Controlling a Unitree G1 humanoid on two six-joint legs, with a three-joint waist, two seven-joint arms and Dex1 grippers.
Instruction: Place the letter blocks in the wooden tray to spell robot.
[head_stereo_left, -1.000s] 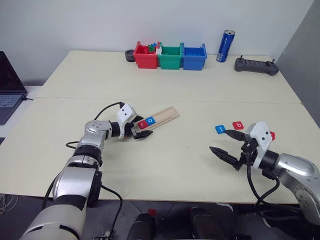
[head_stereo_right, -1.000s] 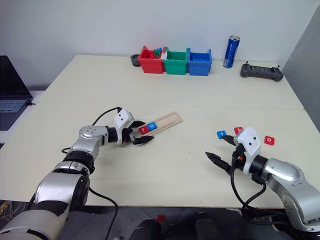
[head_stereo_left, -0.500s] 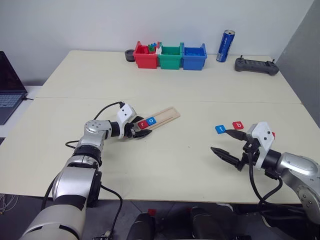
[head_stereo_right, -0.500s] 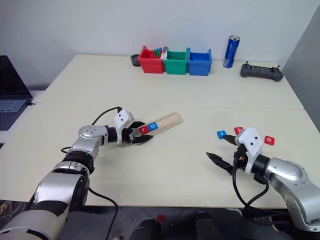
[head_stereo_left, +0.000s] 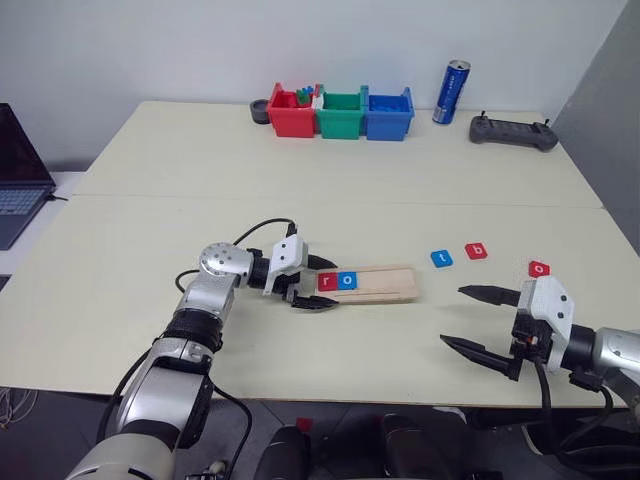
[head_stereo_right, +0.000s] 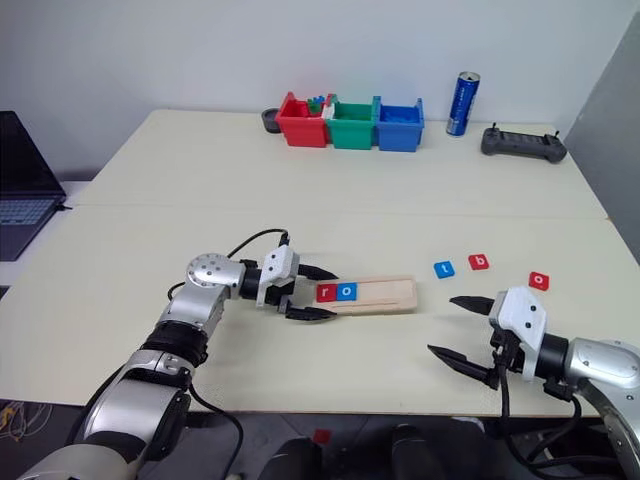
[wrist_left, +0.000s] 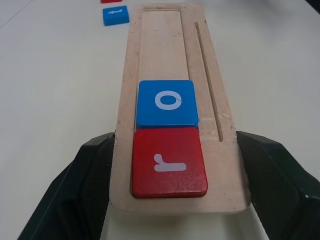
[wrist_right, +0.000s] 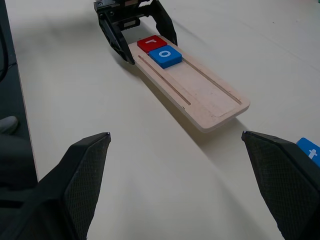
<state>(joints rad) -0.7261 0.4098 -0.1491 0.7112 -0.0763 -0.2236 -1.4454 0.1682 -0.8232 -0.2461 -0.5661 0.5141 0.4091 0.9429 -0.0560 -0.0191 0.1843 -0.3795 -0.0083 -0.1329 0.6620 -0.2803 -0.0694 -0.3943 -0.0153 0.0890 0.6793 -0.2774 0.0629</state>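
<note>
My left gripper (head_stereo_left: 312, 283) clamps the tray (head_stereo_left: 375, 284) at centre frame, right gripper (head_stereo_left: 480, 322) wide and empty; a jerk could spill r (head_stereo_left: 327, 281) and o (head_stereo_left: 347, 281).

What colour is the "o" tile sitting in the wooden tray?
Blue o tile with a white letter; clearest in the left wrist view.

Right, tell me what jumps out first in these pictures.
The left gripper clamps one end of the wooden tray near the table's middle, with a red r tile and a blue o tile already in it. Three loose tiles lie to its right. At the far edge stand red, green and blue bins and a blue can.
</note>
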